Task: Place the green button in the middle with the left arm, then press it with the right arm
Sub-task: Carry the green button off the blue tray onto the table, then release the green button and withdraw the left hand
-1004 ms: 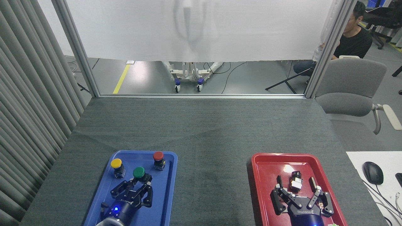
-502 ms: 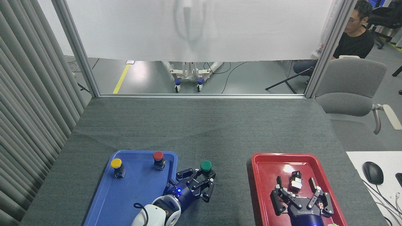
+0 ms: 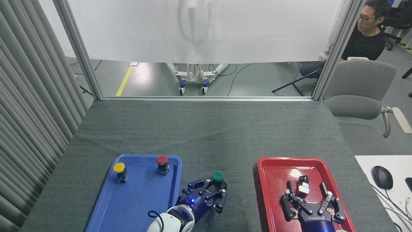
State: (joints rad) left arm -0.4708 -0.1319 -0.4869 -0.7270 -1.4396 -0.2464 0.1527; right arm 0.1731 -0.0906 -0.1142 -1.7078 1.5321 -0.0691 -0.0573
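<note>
The green button (image 3: 218, 176), a domed green cap on a dark base, is over the bare grey cloth (image 3: 206, 135) between the two trays. My left gripper (image 3: 215, 188) is shut on its base, reaching in from the lower left. Whether the button rests on the cloth or hangs just above it is unclear. My right gripper (image 3: 307, 190) stands open over the red tray (image 3: 280, 167), its fingers either side of a small black-and-white block (image 3: 303, 186) without touching it.
The blue tray (image 3: 135, 199) at the left holds a yellow-capped button (image 3: 119, 171) and a red-capped button (image 3: 162, 163). A grey chair (image 3: 359, 90) and a seated person (image 3: 363, 35) are beyond the table's right far corner. A mouse (image 3: 382, 177) lies on a white surface at right.
My left gripper has carried the green button out of the blue tray and rightward onto the middle cloth, then a little nearer and to the right. The right gripper shifted slightly to the right.
</note>
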